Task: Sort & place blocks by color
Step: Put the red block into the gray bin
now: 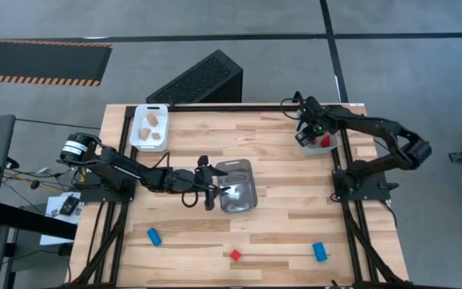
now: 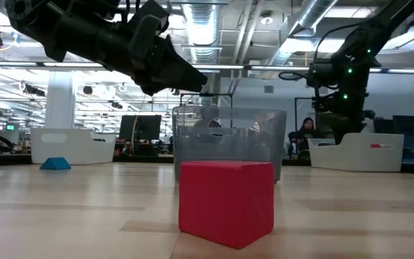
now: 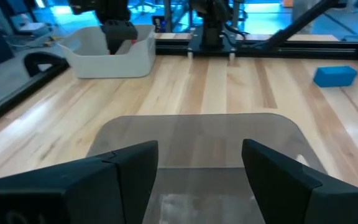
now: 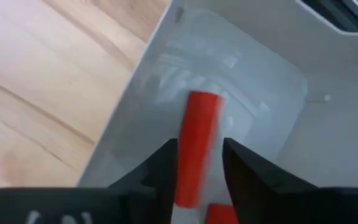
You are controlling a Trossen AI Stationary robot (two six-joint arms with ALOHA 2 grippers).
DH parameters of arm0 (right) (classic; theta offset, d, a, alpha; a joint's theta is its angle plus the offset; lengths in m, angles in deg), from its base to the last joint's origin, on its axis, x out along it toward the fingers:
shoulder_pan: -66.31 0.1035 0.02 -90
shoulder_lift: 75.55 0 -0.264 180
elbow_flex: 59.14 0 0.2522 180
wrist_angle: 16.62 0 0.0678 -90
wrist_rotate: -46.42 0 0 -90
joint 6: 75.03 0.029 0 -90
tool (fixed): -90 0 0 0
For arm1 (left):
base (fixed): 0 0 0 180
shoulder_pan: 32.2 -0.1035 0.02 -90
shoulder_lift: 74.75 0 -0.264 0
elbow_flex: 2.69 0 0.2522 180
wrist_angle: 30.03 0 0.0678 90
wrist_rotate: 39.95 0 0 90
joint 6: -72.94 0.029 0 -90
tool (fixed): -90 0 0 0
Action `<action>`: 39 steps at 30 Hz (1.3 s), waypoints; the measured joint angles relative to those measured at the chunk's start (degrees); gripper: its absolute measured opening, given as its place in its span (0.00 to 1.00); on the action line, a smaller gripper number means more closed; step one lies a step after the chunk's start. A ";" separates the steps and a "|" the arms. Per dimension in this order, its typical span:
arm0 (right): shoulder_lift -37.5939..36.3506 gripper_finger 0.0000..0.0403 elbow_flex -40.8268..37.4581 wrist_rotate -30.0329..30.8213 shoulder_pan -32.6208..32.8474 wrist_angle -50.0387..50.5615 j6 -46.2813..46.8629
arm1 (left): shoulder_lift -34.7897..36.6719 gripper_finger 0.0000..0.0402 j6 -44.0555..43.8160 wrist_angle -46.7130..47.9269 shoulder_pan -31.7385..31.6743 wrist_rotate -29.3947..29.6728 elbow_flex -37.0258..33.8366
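My right gripper (image 1: 311, 132) (image 4: 199, 146) is open and points down into the white tray (image 1: 333, 149) (image 4: 278, 124) at the table's far right. A red block (image 4: 197, 118) shows between its fingers as a long smear, and a second patch of red (image 4: 219, 214) shows beside it. My left gripper (image 1: 215, 185) (image 3: 201, 168) hangs open over the left rim of the clear tray (image 1: 239, 199) (image 3: 197, 134) at mid-table and touches nothing. A red block (image 1: 235, 255) (image 2: 226, 201) and two blue blocks (image 1: 153, 236) (image 1: 319, 251) lie flat on the near table. My right gripper has the red block (image 4: 194, 162) between its two fingers, which come from above into the white tray. The block is smeared lengthwise, with a thin light gap beside one finger (image 4: 238, 162). I cannot tell whether the fingers touch it.
A second white tray (image 1: 138, 138) at the far left corner holds three light wood blocks (image 1: 151, 120). A black slatted box (image 1: 203, 80) stands beyond the far edge. Bare wood lies between the trays and along the near edge around the three loose blocks.
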 joint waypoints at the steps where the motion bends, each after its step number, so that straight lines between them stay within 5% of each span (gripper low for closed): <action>1: -0.29 0.39 0.00 0.11 0.00 -0.25 0.00 | 0.00 0.56 0.04 -0.02 0.19 0.96 0.00; 7: -4.00 0.46 0.00 0.21 0.10 -0.82 -0.29 | 0.00 0.56 1.66 0.14 1.71 6.32 -0.02; 14: -11.42 0.44 0.00 -0.01 3.96 0.36 -1.09 | 0.00 0.56 2.97 0.16 2.39 8.53 -0.04; 19: -18.04 0.39 -1.32 -0.13 11.73 -0.02 -0.03 | 0.02 0.56 2.99 0.93 2.39 8.63 -0.04; 26: -29.61 0.31 -8.83 -0.28 26.49 -13.19 5.92 | 0.02 0.56 9.40 -0.98 1.02 10.21 -0.07; 32: -34.22 0.29 -15.91 -0.30 39.52 -28.30 6.19 | 0.07 0.56 13.60 -2.66 -2.89 -0.72 -0.07; 39: -30.99 0.29 -20.31 -0.30 51.89 -43.20 6.08 | -0.46 0.56 16.27 -6.61 -5.44 -16.20 0.53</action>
